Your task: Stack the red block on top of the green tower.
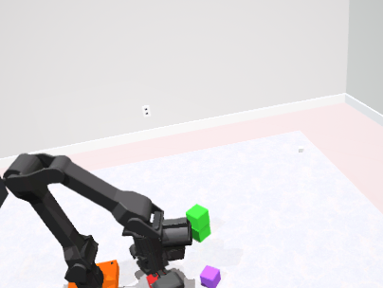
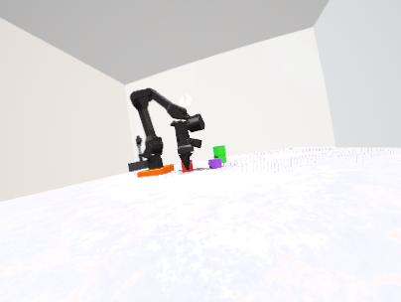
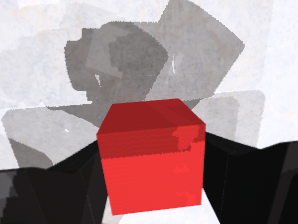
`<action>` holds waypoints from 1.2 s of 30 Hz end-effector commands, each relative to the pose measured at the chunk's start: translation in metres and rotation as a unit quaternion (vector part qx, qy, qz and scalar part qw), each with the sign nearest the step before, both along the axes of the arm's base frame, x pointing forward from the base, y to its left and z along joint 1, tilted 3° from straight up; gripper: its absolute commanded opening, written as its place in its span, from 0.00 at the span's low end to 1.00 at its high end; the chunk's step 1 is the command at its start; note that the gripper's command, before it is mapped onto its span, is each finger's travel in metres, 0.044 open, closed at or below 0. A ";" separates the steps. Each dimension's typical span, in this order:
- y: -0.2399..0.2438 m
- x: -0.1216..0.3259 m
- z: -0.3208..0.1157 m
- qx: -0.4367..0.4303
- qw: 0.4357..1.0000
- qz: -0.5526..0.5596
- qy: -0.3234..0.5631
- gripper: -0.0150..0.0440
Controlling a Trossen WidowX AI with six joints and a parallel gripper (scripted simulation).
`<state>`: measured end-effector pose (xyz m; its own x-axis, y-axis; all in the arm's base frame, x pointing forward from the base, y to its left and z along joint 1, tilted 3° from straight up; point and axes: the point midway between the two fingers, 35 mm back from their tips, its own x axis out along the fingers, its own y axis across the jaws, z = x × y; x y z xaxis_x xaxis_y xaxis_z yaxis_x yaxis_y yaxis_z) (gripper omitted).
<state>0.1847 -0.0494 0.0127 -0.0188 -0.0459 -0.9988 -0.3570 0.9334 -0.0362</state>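
Both hand fingers against red block.

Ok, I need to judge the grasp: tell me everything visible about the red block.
The red block is a plain, glossy, uniform red cube with no markings. It sits upright on the white table, its top face showing. The gripper is shut on it, a dark finger pressed against each side. Nothing rests on top.

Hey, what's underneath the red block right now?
The red block sits between the end effector fingers on the white table top, amid grey shadows. Its underside and the patch beneath are covered.
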 end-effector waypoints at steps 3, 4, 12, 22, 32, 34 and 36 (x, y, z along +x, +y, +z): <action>0.000 0.000 0.003 -0.001 1.000 0.002 0.001 0.43; 0.000 0.000 0.005 -0.001 1.000 0.002 0.001 0.39; 0.002 0.001 0.039 -0.001 1.000 0.002 0.001 0.25; 0.004 0.002 0.085 -0.001 1.000 0.002 0.000 0.25; 0.006 0.003 0.119 -0.001 1.000 0.002 0.000 0.25; 0.006 0.003 0.119 -0.001 1.000 0.002 0.000 0.25; 0.006 0.003 0.116 0.000 1.000 0.004 0.003 0.25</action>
